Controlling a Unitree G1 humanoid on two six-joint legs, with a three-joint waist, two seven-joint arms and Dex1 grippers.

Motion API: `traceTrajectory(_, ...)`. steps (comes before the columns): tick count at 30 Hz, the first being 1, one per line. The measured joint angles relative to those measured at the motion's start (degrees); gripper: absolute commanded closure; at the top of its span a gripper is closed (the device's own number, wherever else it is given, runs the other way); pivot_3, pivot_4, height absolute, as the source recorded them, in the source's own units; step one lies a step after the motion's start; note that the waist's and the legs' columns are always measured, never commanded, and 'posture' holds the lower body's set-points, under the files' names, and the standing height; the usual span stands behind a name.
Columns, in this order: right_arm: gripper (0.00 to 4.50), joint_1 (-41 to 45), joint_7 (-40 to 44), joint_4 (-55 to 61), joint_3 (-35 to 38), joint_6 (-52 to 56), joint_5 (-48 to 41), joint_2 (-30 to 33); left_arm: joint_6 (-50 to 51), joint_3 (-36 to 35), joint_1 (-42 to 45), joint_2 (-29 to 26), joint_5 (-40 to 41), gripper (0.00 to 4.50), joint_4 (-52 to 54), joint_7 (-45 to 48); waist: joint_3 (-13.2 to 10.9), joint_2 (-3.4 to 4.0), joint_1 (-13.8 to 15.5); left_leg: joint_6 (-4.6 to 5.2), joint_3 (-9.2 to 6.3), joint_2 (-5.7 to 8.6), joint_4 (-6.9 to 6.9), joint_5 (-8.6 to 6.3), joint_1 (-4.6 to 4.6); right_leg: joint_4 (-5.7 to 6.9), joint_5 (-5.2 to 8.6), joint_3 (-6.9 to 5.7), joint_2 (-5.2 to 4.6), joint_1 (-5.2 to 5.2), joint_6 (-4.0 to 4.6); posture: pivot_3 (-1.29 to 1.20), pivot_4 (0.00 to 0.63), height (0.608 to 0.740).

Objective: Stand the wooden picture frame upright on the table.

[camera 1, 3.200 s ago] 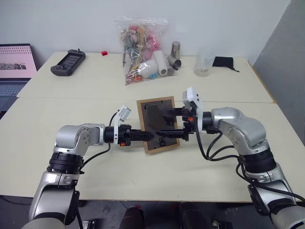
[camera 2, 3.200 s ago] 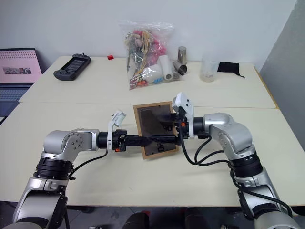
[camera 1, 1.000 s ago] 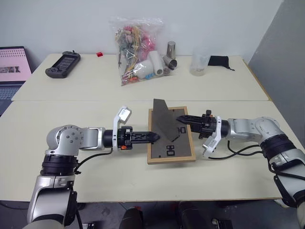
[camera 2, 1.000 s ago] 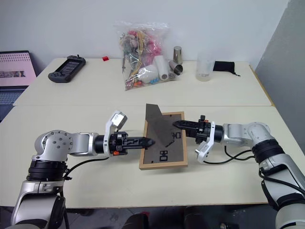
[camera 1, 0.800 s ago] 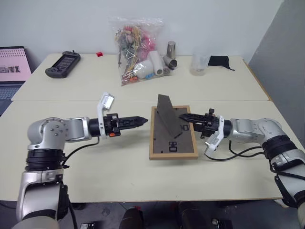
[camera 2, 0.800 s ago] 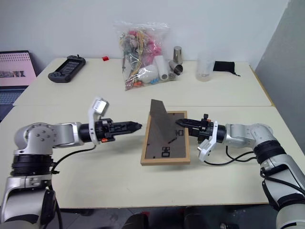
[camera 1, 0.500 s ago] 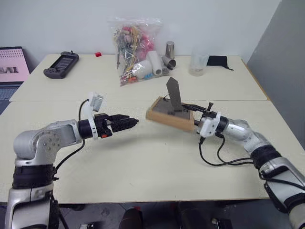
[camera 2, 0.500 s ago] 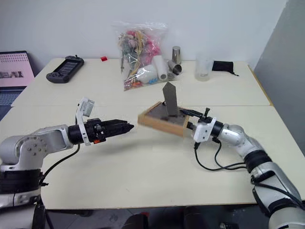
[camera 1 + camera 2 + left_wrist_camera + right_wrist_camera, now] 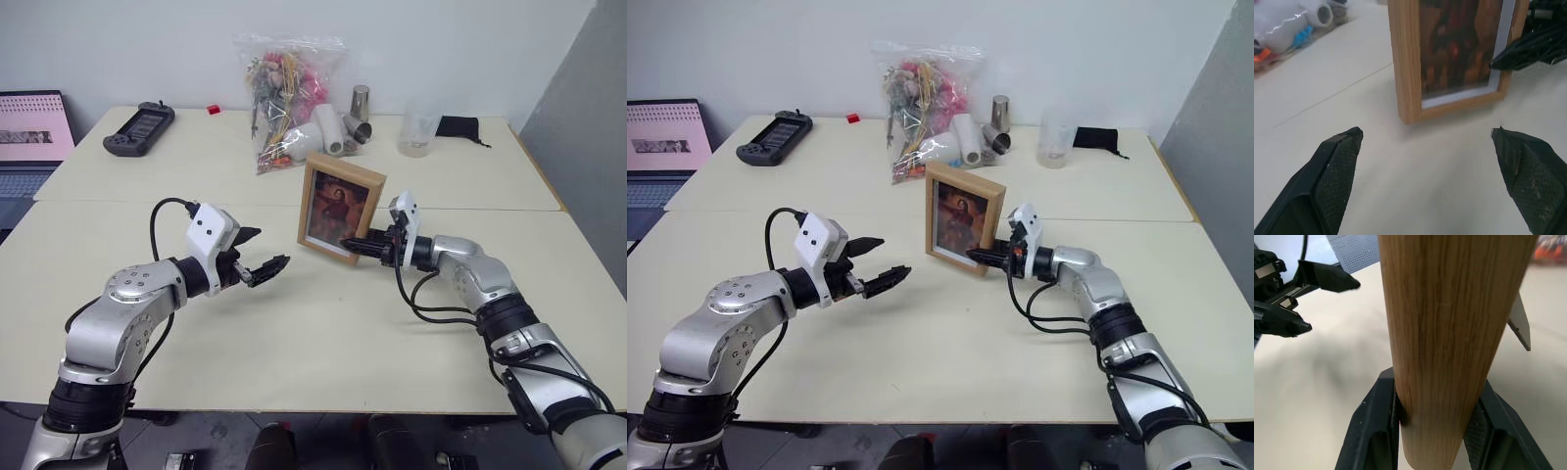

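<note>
Nearest, on the left, the left gripper [image 9: 257, 253] hangs well above the table [image 9: 323, 343] with its two black fingers spread wide, holding nothing and pointing toward the frame from a short way off. A little farther and to the right, the right gripper [image 9: 359, 245] is clamped on the right edge of the wooden picture frame [image 9: 339, 209], low down near its bottom corner.

The frame stands on its bottom edge about mid-table, close to the seam [image 9: 118, 203] between the two halves, portrait side facing the robot. From here it looks like the placing step is all but done: the frame is up, yet its weight may rest partly on that grip. I cannot see the stand behind it. The next move, I would guess, calls for a slow release and a straight pull-away to the right, so the fingers do not drag or tip the frame.

Beyond, on the far half, lie a bag of odds and ends [image 9: 284, 93], a metal cup [image 9: 361, 102], a clear cup [image 9: 416, 127], a black pouch [image 9: 458, 126] and a handheld console [image 9: 140, 127]; a laptop [image 9: 29, 132] sits far left against the white wall.
</note>
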State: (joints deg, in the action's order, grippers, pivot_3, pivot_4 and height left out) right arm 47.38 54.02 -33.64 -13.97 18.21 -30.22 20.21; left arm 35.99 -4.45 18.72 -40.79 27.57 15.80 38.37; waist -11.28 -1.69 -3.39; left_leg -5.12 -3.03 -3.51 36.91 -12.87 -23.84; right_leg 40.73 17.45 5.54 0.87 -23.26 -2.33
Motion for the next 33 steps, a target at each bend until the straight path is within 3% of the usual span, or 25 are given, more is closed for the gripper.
traceTrajectory(6, 3.18, 2.78, -0.29, -8.95, 3.68, -0.14, 3.28, -4.62, -1.98, 1.4, 1.08, 1.22, -1.85, 0.0, -2.41, 1.45, 0.0, 0.0, -0.01, 0.0, 0.0, 0.0, -0.05, 0.0, -0.02, -0.01, 0.0, -0.01, 0.01, -0.01, 0.0, 0.0, 0.15, 0.74)
traceTrajectory(13, 3.18, 2.68, 0.89, -9.29, 5.23, -1.34, 6.85, -5.62, -3.62, 1.93, 1.33, 2.26, -3.2, 0.0, -4.2, 2.49, 0.0, 0.0, -0.02, 0.0, -0.01, -0.02, -0.04, 0.0, 0.0, 0.01, 0.0, -0.02, 0.02, -0.01, 0.0, 0.0, 0.15, 0.74)
traceTrajectory(15, 2.49, 2.58, 1.03, -9.17, 5.54, -1.44, 7.4, -5.8, -3.69, 1.94, 1.52, 2.27, -3.51, 0.0, -4.87, 2.66, 0.0, 0.0, -0.04, 0.0, -0.01, -0.02, -0.04, 0.0, 0.0, 0.01, 0.0, -0.02, 0.02, -0.01, 0.0, 0.0, 0.15, 0.74)
traceTrajectory(19, 1.81, 2.15, 0.72, -9.15, 6.02, -1.35, 8.85, -6.53, -3.91, 1.95, 2.18, 2.3, -3.98, 0.0, -5.8, 3.36, 0.0, 0.0, -0.05, 0.0, -0.01, -0.02, -0.04, 0.0, 0.0, 0.01, 0.0, -0.02, 0.02, -0.01, 0.0, 0.0, 0.15, 0.74)
traceTrajectory(27, 0.04, -2.14, 1.33, -4.96, 7.24, -0.14, 10.42, -4.08, -5.67, 2.71, 3.39, 3.1, -6.24, 0.0, -8.0, 3.62, 0.0, 0.0, 0.04, 0.0, -0.01, -0.01, -0.04, 0.0, -0.01, 0.01, 0.0, -0.03, 0.01, -0.01, 0.0, 0.0, 0.15, 0.74)
traceTrajectory(33, 0.02, -12.65, 2.43, 10.98, 8.49, 4.72, 11.08, 6.16, -5.17, 1.91, 4.48, 2.96, -6.55, 0.0, -11.4, 3.2, 0.0, 0.0, 0.43, 0.0, -0.06, 0.02, -0.03, -0.01, -0.06, -0.01, 0.01, -0.03, 0.01, 0.02, -0.01, 0.0, 0.15, 0.74)
